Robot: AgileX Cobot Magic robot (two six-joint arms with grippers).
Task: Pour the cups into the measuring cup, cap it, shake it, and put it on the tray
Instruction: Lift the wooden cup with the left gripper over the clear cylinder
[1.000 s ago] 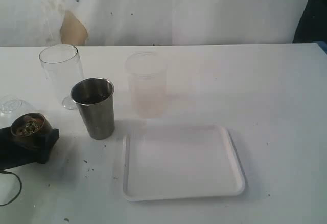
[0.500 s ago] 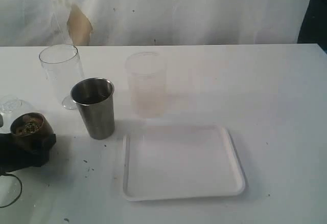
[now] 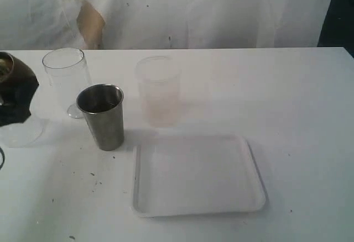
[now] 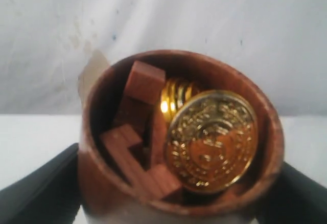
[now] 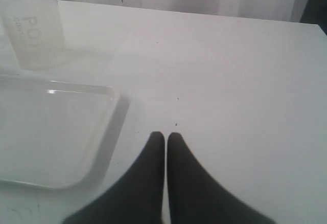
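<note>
Left gripper [image 4: 173,203] clamps brown cup [image 4: 179,147] above bench [image 3: 304,115], coins [image 4: 212,139] and blocks [image 4: 145,81] inside, left of measuring cup [image 3: 66,76], likely for pouring. Right gripper [image 5: 165,138] closed, empty, idle.

The brown cup [image 4: 99,185] is clamped by the left gripper [image 3: 15,97], well apart from the tray [image 3: 193,195]; the right gripper [image 5: 166,143] is held near it, jaws pressed together.

The brown cup [image 4: 97,188] looks like smooth wood; its coins [image 4: 212,139] are glossy gold metal. The steel tumbler [image 3: 105,123] gleams; the tray [image 3: 193,175] is smooth white plastic.
</note>
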